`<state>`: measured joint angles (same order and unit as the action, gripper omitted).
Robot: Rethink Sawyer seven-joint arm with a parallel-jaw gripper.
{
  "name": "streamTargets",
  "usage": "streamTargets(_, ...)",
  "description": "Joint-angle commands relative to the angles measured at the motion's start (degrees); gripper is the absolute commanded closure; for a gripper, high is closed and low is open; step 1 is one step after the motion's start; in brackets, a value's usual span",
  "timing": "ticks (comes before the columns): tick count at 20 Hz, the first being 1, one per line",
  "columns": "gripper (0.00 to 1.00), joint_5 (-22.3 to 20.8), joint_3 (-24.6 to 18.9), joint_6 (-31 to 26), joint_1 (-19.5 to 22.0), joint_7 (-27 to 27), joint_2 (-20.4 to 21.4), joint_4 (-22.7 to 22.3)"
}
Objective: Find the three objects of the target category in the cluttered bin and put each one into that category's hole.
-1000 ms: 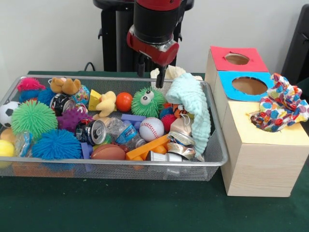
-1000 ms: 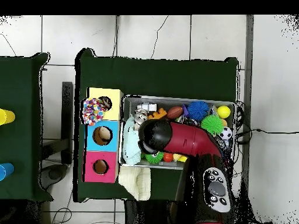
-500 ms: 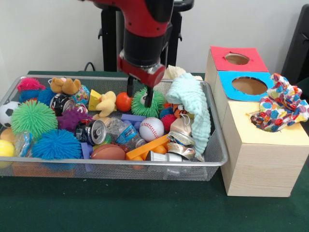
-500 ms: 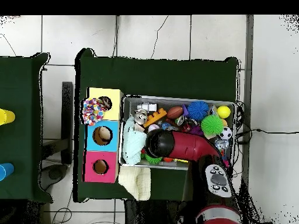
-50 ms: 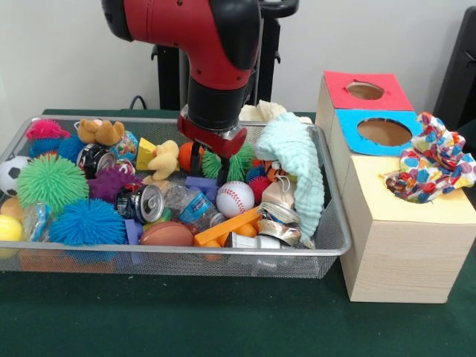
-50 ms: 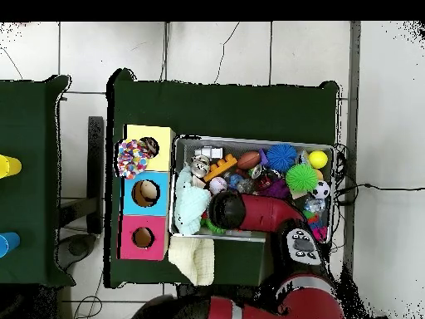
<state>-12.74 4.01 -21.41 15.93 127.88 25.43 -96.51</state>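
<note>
Your gripper (image 5: pixel 210 161) sits low in the bin (image 5: pixel 327 245), fingers spread above the purple block, by the green spiky ball (image 5: pixel 236 165) just left of the mint cloth (image 5: pixel 297 160), apparently to grasp something there, though nothing is gripped yet. Right of the bin, a patterned cloth (image 5: pixel 431 167) plugs the box's (image 5: pixel 401 245) yellow hole.

No text, brand, number or sign can be read in either view. The crushed cans (image 5: pixel 140 201) in the lower middle of the wire bin (image 5: pixel 336 223) carry printing, but it is too small and blurred to make out. The plastic bottle (image 5: pixel 190 204) beside them has a blue label whose lettering is likewise unreadable.
</note>
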Motion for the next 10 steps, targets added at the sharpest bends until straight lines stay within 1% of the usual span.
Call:
streamTargets(1,0.0,-5.3,2.2,6.6,-2.7,2.6,-14.4,9.2)
streamTargets(4,0.0,-5.6,4.9,8.2,-3.9,3.8,-17.8,12.5)
streamTargets(8,0.0,-5.5,7.8,8.4,-4.5,4.5,-21.4,16.1)
streamTargets(10,0.0,-6.4,8.4,9.8,-3.6,3.0,-23.3,18.2)
